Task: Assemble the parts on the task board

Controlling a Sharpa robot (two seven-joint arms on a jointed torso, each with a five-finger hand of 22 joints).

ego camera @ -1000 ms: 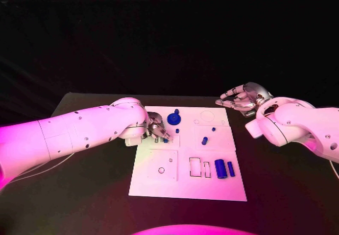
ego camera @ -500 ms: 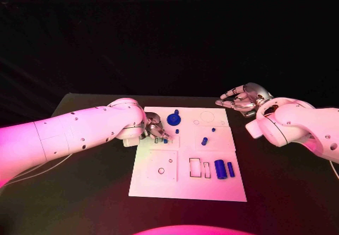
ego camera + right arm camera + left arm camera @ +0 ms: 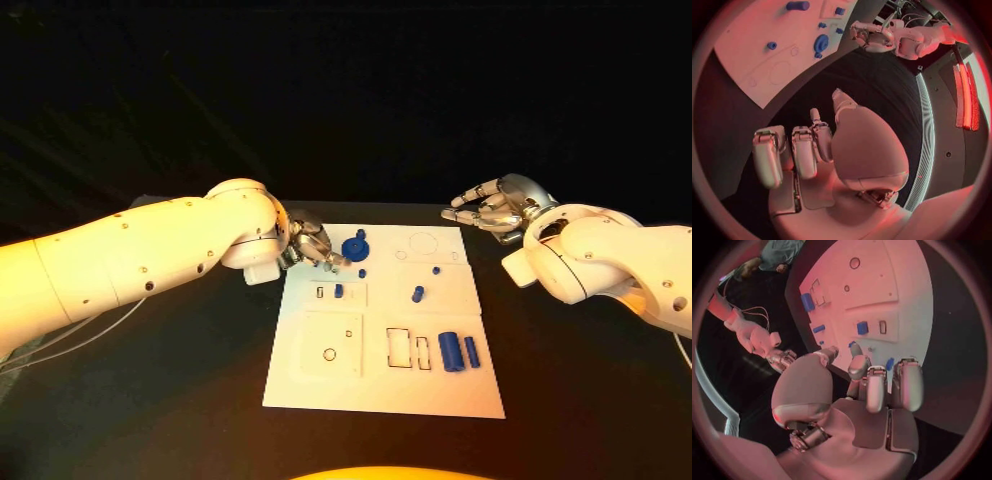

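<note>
The white task board [image 3: 378, 385] lies mid-table. My left hand [image 3: 309, 246] hovers at its far left corner, fingers loosely apart and holding nothing, close to a round blue part [image 3: 355, 243]. A small blue block [image 3: 339, 291] stands beside a narrow slot; the left wrist view shows that block [image 3: 862, 328] just beyond my fingertips [image 3: 856, 362]. Small blue pegs [image 3: 417, 294] stand mid-board, and two blue cylinders [image 3: 459, 350] lie near the right edge. My right hand [image 3: 490, 206] hangs off the far right corner, fingers loosely bent and empty.
Black table [image 3: 577, 380] surrounds the board on every side. A raised square plate [image 3: 332, 345] with small holes sits on the board's near left. Beside it are two empty rectangular slots [image 3: 407, 348]. A cable [image 3: 80, 340] trails under my left arm.
My left hand has drawn back from the small blue block toward the board's far left corner, leaving the block standing on the board. My right hand has barely moved.
</note>
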